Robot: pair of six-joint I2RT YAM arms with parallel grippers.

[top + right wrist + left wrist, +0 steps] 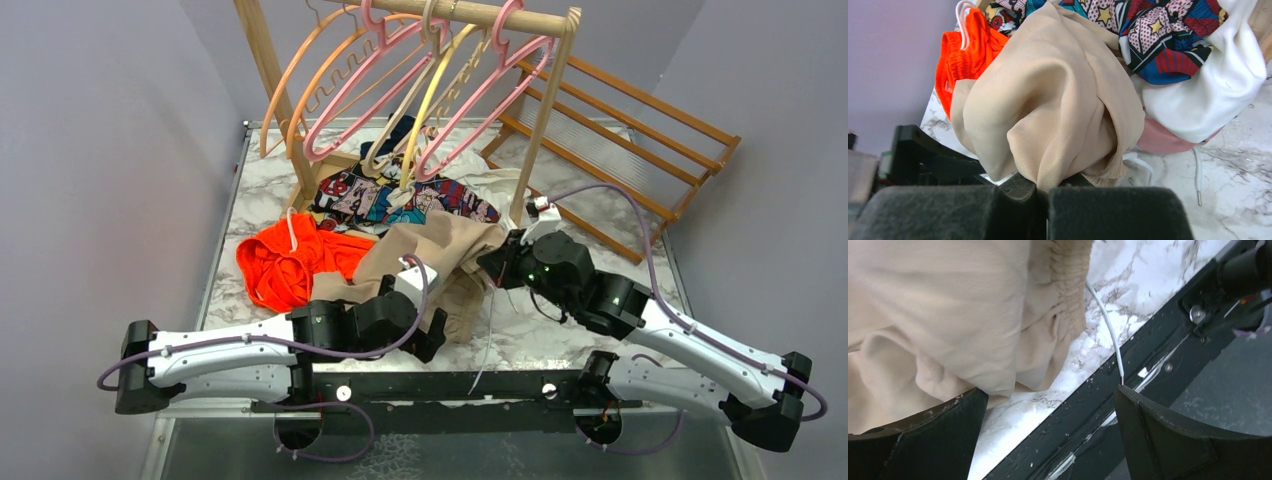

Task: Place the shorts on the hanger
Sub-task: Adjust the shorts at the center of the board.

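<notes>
Marble counter (590, 335) is a bit of a laundry pile right now. The tan shorts (440, 245) are heaped at the near side between the two arms, next to an orange garment (285, 262) and a comic-print cloth (400, 200). Right hand (1043, 197) is clamped shut on a fold of the shorts. Left hand (1048, 440) is spread wide, holding nothing, just beside the gathered waistband (1068, 285). Thing to watch imo: the pink hanger (500, 97) hangs up on the wooden rack (470, 12), behind the pile and away from both hands, with the right one nearer. The waistband looks bunched, so I'd guess it needs spreading along the hanger's width.
</notes>
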